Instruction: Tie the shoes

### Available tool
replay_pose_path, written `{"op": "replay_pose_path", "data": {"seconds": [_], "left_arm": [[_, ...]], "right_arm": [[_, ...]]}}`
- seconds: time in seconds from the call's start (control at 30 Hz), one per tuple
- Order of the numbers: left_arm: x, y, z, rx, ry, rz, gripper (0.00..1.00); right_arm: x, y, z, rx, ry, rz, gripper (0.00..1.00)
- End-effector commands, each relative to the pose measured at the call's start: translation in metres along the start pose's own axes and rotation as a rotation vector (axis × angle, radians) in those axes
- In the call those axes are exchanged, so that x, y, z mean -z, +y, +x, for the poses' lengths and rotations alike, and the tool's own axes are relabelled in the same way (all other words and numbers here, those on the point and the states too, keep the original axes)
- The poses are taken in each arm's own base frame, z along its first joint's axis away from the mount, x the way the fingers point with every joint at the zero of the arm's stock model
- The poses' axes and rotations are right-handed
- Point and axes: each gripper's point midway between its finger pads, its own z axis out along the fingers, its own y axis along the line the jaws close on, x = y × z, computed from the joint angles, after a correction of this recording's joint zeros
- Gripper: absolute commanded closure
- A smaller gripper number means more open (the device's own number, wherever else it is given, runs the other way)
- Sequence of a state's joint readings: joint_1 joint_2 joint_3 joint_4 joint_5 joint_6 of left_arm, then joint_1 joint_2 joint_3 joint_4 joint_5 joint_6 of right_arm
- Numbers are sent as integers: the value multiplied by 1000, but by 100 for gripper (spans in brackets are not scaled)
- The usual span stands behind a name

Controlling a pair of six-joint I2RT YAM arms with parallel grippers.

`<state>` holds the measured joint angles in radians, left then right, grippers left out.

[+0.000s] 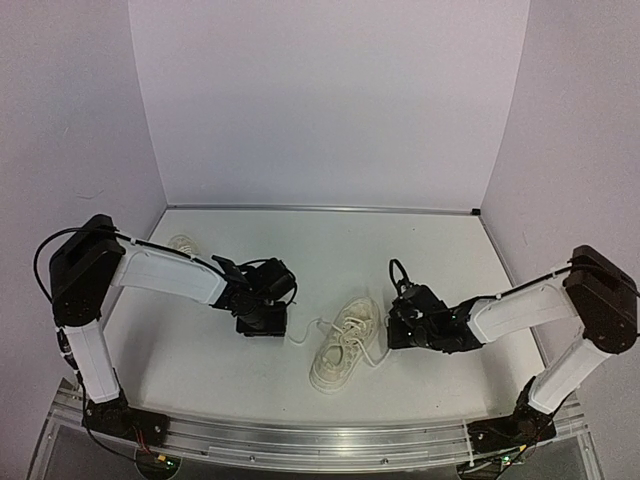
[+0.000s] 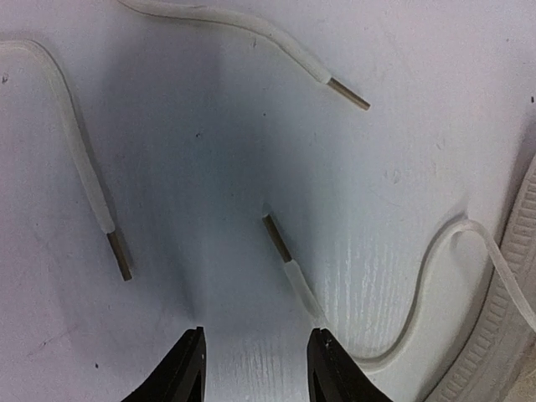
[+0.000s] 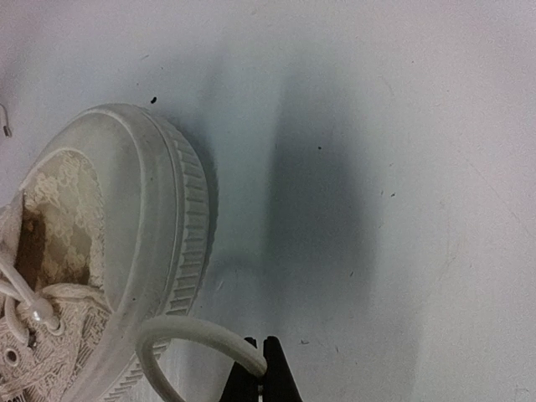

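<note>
Overhead view: one shoe, off-white with a pale rubber sole, lies diagonally near the middle of the white counter, between the two arms. What appears to be the second shoe rests far back by the left wall, partly hidden behind the left arm and too small to make out in detail. The left hand points down at the counter just to the left of the central shoe. The right hand sits low at that shoe's right side. Left wrist view: the left hand is spread, its dark fingers apart with only bare counter between them. Three lace ends lie loose on the surface, each tipped with a dark aglet: one at the left, one at the top, and one just ahead of the right-side finger. The cord of the last one curves round toward the ribbed sole at the frame's right edge. Right wrist view: the right hand is pressed together, pinching the lace, which arcs from the fingertips back toward the shoe. The rounded end of the shoe fills the lower left, showing its ribbed rubber rim, patterned fabric upper and an eyelet.
</note>
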<state>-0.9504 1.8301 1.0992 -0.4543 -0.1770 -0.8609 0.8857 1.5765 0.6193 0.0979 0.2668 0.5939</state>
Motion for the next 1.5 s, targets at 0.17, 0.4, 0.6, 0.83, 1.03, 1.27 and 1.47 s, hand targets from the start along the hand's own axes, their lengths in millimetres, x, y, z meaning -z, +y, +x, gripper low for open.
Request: {"op": "replay_pose_path", "data": {"seconds": [0.17, 0.4, 0.6, 0.83, 1.03, 1.27, 1.47], "left_arm": [[-20, -28, -6, -56, -6, 40, 57], [-23, -30, -6, -57, 0, 33, 54], [5, -29, -22, -51, -85, 63, 48], [-3, -36, -20, -79, -67, 62, 49], [-24, -37, -7, -82, -6, 40, 53], [-28, -25, 3, -52, 38, -17, 66], [-35, -12, 8, -79, 62, -94, 82]], "right_arm": [[-30, 34, -19, 22, 15, -110, 100], [-44, 51, -15, 39, 52, -166, 100], [-48, 59, -16, 39, 56, -191, 100], [-50, 73, -22, 43, 53, -243, 100], [-48, 81, -28, 37, 49, -269, 100], [-32, 72, -25, 21, 47, -269, 100], [-12, 63, -23, -1, 37, -283, 100]]}}
